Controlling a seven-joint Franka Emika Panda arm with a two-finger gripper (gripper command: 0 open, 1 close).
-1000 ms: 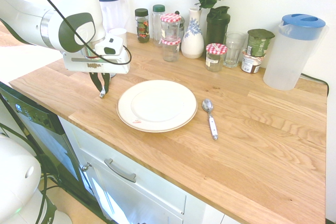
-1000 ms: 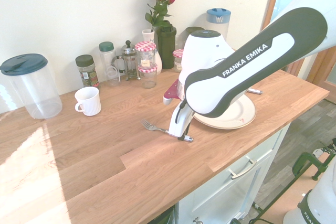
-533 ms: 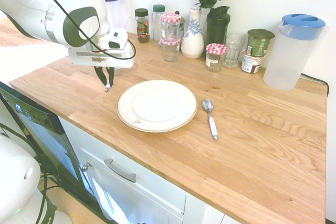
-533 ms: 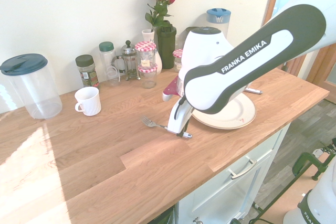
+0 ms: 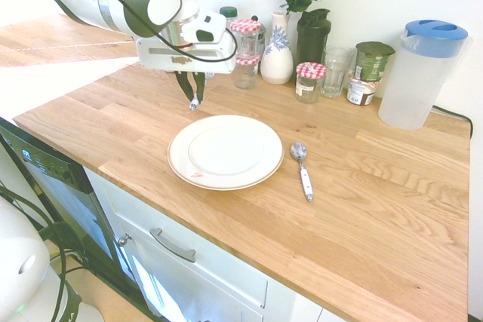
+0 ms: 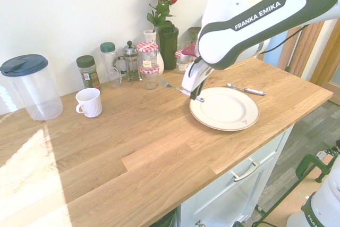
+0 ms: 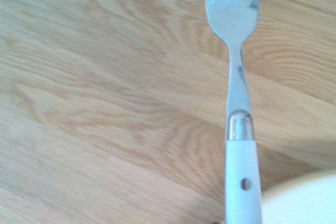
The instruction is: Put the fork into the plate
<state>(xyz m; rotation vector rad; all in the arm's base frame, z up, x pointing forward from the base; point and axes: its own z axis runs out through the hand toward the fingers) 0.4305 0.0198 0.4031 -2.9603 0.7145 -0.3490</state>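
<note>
The slim fork (image 6: 178,90), silver metal tines and neck on a pale whitish handle with a small dark rivet hole (image 7: 244,184), hangs clear above the light wooden desk (image 6: 133,147), its handle end clamped in the closed dark fingers (image 6: 197,96) of the white arm. In the second exterior view it sits at centre frame, nearly level, tines pointing left, just beside the left rim of the round cream-white plate (image 6: 234,123).
</note>
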